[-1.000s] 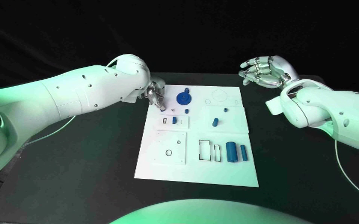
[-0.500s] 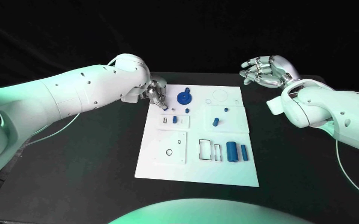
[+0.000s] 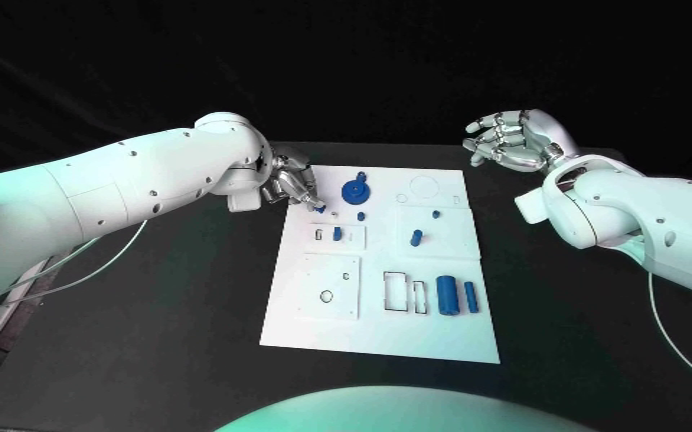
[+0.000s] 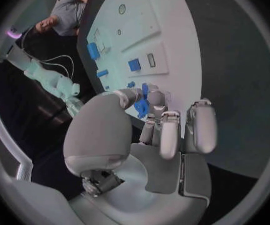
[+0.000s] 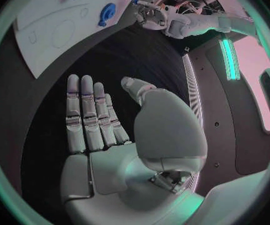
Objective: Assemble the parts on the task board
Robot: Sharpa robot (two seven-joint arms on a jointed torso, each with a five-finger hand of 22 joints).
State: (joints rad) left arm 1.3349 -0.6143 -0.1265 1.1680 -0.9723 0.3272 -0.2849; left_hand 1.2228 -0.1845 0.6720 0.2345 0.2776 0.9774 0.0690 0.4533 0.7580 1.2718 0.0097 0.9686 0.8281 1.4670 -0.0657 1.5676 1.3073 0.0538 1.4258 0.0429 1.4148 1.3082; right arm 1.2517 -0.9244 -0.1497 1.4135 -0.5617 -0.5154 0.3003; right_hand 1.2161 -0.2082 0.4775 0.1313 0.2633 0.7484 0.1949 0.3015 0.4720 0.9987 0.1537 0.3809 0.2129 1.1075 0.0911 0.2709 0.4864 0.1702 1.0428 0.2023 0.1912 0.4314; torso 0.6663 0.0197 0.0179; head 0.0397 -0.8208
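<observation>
Left hand (image 3: 294, 188) is pinching a small blue part (image 4: 141, 106) over the task board's (image 3: 379, 327) far-left corner; right hand (image 3: 508, 140) hovers empty, fingers spread.

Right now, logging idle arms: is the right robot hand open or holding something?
Open: the right robot hand holds nothing, fingers extended, hovering off the task board.
</observation>
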